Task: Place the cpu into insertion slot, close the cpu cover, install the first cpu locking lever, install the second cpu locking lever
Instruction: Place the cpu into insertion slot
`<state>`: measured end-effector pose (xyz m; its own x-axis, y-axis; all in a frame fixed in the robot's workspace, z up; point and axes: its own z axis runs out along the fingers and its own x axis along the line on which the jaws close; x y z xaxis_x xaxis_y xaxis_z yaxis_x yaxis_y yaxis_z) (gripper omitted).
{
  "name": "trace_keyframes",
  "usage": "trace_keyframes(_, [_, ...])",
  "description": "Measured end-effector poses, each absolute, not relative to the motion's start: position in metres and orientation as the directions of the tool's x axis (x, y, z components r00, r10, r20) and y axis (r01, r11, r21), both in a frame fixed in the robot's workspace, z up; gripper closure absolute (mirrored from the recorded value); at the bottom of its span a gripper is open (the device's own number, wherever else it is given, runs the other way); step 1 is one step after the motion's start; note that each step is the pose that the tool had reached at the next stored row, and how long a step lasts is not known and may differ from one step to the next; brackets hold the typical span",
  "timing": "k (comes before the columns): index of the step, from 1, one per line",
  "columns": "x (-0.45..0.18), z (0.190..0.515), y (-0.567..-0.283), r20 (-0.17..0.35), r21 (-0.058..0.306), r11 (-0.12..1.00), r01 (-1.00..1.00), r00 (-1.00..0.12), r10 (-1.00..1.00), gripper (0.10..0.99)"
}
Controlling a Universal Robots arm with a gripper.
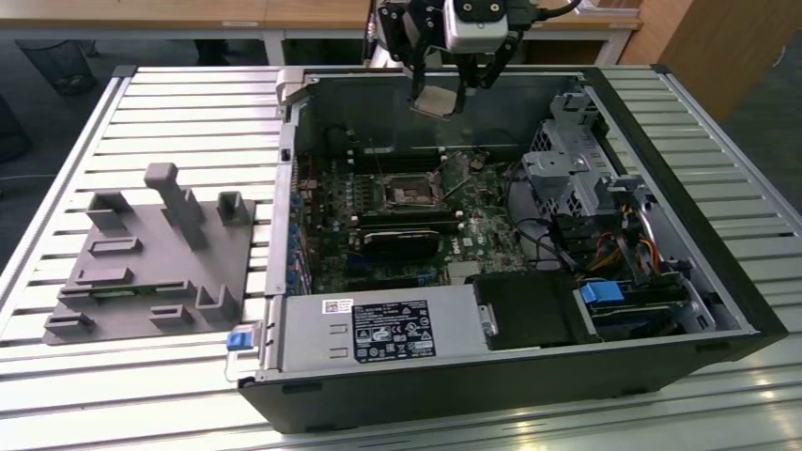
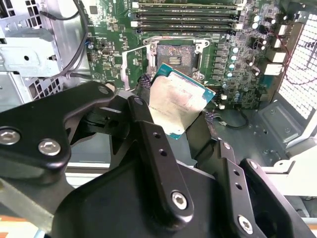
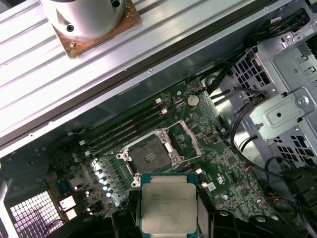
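Note:
My gripper (image 1: 439,97) hangs over the far side of the open computer case, shut on the cpu (image 1: 435,101), a flat square chip with a pale metal top. In the second wrist view the cpu (image 2: 181,101) (image 3: 168,201) sits tilted between the black fingers (image 2: 143,119). The insertion slot (image 1: 410,193) (image 2: 176,54) (image 3: 148,156) lies below it on the green board, uncovered, with its dark centre showing. The cpu cover (image 3: 190,139) is a thin metal frame swung up beside the socket. The cpu hangs well above the socket, apart from it.
A black block (image 1: 401,240) and long memory slots (image 2: 185,15) flank the socket. A drive cage with cables (image 1: 577,164) fills the case on the exterior view's right, with a power supply (image 1: 363,329) at the front. A grey fixture (image 1: 150,254) lies on the slatted table (image 1: 188,113).

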<state>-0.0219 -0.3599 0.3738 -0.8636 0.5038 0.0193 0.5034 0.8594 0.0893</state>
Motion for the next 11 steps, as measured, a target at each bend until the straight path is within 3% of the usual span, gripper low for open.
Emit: trace_keyframes(11, [-0.0219, 0.3732, -0.3596, 0.019, 0.089, 0.829, 0.552, -0.833, 0.552, 0.549])
